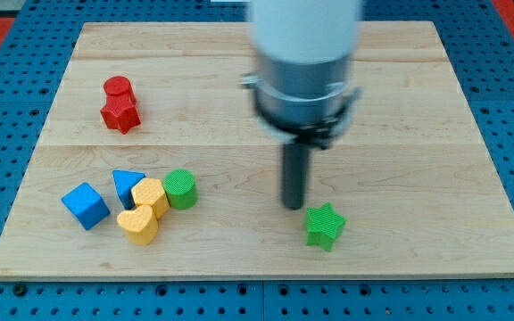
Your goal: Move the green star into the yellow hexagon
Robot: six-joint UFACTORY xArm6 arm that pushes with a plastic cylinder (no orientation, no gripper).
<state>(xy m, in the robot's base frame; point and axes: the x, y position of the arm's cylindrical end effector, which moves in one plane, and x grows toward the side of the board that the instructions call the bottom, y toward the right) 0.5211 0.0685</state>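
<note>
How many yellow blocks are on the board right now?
2. The yellow hexagon sits at the view's lower left, between the blue triangle and green cylinder. The yellow heart lies just below it, touching. None looks hidden.

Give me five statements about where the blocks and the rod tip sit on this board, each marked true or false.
1. My tip is just up-left of the green star. True.
2. The green star touches the yellow hexagon. False: they lie far apart.
3. The green cylinder sits beside the yellow hexagon. True.
4. The red blocks are at the view's bottom right. False: upper left.
5. The blue cube is the leftmost block. True.
</note>
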